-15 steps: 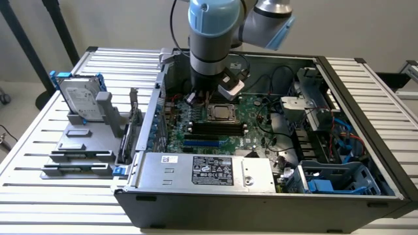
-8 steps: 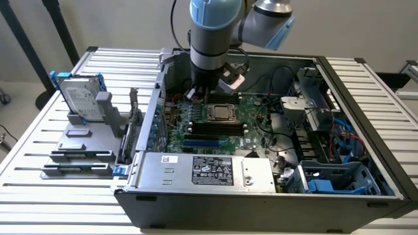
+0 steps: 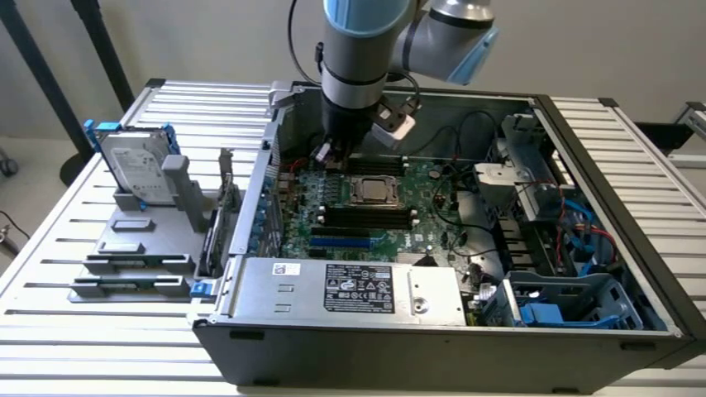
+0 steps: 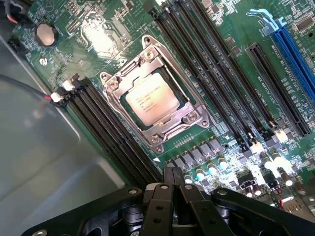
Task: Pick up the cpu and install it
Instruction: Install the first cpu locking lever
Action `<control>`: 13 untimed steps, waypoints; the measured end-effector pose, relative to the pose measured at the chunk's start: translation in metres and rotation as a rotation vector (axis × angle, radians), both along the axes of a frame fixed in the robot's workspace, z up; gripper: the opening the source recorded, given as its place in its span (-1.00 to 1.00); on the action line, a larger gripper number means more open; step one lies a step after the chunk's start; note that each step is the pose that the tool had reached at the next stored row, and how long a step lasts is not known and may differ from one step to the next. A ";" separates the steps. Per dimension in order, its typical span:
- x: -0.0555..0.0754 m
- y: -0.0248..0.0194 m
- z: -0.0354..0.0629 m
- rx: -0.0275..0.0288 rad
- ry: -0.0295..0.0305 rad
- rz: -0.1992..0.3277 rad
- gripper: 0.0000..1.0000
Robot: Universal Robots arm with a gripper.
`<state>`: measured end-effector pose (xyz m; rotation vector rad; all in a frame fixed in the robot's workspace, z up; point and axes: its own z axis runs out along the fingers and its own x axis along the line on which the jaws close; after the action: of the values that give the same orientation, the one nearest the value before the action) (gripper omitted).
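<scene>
In its socket, the cpu (image 4: pixel 151 101) lies flat, edges aligned.

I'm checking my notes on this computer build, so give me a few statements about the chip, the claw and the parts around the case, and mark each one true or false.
1. The square silver-grey metal cpu sits inside its metal socket frame on the green motherboard. True.
2. The black claw is shut on the cpu. False: it is shut and holds nothing, away from the chip.
3. The silver rectangular hard drive with blue bracket stands outside the grey computer case, at the exterior view's left. True.
4. The grey labelled power-supply box lies outside the case. False: it sits inside, along the near wall.
</scene>
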<state>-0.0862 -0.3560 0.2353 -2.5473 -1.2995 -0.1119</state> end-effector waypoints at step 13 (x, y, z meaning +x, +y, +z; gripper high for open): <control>0.000 0.0043 0.0005 -0.0197 -0.0229 0.141 -0.79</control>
<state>-0.0862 -0.3517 0.2358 -2.4678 -1.4909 -0.1003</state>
